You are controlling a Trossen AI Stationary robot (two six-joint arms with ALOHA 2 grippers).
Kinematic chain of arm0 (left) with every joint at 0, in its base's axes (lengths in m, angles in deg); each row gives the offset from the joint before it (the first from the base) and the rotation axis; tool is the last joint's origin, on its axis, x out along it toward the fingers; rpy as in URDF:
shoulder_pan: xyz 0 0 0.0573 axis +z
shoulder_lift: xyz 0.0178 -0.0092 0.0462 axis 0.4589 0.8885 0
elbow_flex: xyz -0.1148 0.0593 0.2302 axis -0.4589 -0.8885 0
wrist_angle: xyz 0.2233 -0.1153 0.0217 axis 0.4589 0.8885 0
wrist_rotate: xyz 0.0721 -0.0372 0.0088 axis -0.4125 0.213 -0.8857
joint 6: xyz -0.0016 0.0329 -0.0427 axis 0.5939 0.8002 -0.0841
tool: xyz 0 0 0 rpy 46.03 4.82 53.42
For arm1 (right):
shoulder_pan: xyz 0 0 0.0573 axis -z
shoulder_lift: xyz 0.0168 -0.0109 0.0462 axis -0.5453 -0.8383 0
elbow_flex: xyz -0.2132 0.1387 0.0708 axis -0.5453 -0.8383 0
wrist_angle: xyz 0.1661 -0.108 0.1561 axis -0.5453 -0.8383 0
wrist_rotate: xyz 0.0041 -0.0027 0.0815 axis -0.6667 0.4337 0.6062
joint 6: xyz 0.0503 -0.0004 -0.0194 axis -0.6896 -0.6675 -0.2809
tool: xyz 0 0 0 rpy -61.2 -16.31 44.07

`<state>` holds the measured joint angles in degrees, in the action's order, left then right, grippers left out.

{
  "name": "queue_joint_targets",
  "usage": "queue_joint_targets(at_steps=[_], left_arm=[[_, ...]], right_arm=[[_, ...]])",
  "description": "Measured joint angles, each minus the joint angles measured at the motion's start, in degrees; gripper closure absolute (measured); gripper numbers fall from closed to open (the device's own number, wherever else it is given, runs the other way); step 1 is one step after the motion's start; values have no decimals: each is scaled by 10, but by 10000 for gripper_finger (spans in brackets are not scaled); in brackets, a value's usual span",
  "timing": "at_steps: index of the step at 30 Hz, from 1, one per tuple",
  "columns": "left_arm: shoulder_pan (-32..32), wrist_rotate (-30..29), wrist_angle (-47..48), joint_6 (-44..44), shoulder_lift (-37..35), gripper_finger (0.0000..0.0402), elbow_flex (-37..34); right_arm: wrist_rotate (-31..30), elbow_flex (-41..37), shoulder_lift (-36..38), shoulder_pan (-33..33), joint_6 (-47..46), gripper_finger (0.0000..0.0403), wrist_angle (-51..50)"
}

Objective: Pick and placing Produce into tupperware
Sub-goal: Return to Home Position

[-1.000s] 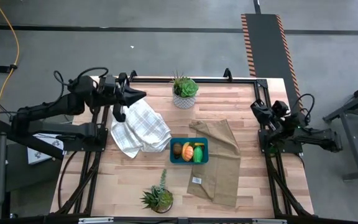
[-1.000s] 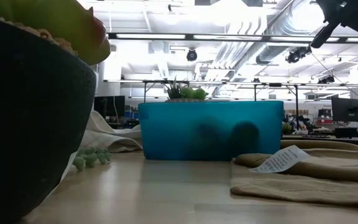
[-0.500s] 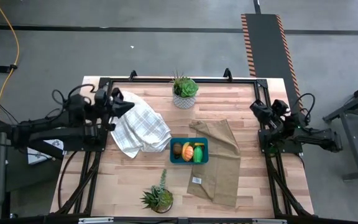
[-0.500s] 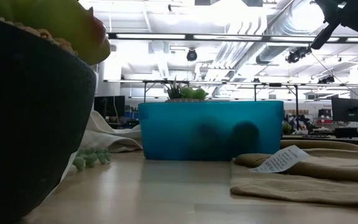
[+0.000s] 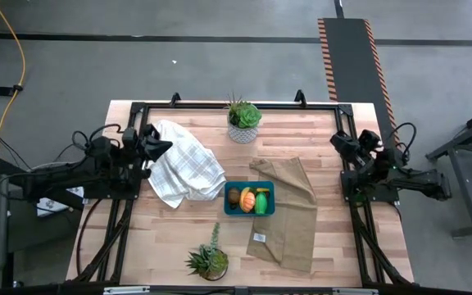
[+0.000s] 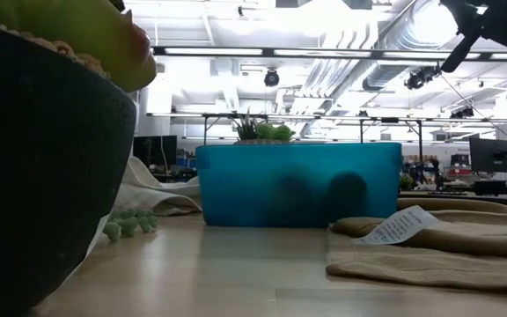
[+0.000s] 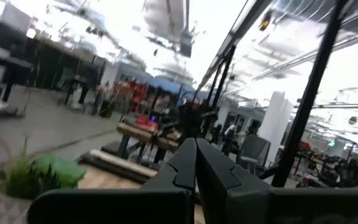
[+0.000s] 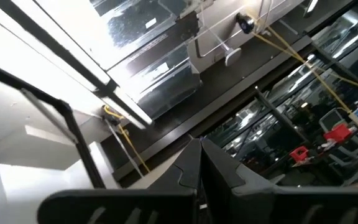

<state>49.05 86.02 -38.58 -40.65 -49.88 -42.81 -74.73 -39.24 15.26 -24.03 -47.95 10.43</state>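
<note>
The teal-blue tupperware (image 5: pixel 249 198) stands mid-table, its right end on a tan cloth (image 5: pixel 288 211); the low view shows its wall (image 6: pixel 297 185). In it lie produce: a brown round piece (image 5: pixel 234 197), an orange piece (image 5: pixel 247 199), a yellow piece (image 5: pixel 260 194) and a bright green piece (image 5: pixel 261 204). My left gripper (image 5: pixel 167 147) is shut and bare at the table's left edge, over a checked towel (image 5: pixel 183 170). My right gripper (image 5: pixel 335 140) is shut and bare at the right edge, pointing up (image 8: pixel 199 144).
One spiky green plant in a white pot (image 5: pixel 243 120) stands at the far edge, another (image 5: pixel 209 260) at the near edge. A dark frame (image 5: pixel 236 104) borders the table. A dark pot (image 6: pixel 42 158) fills the low view's left.
My left arm has drawn back toward the table's left edge and come down, its shut gripper moving from the far left corner toward the near side and tipping up. The right arm has stayed in place.
</note>
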Motion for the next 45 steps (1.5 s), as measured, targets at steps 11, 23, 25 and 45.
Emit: queue_joint_targets(at_steps=[11,23,25,45], left_arm=[[0,5,-138,41,-2,401,-67],[0,46,-83,28,-2,401,-86],[0,49,-67,23,-2,401,-85],[0,44,94,57,-3,401,-85]], right_arm=[[-18,0,0,0,0,403,-1],[-18,0,0,0,-14,403,-21],[-18,0,0,0,-29,403,-32],[-17,0,0,0,-24,403,-59]])
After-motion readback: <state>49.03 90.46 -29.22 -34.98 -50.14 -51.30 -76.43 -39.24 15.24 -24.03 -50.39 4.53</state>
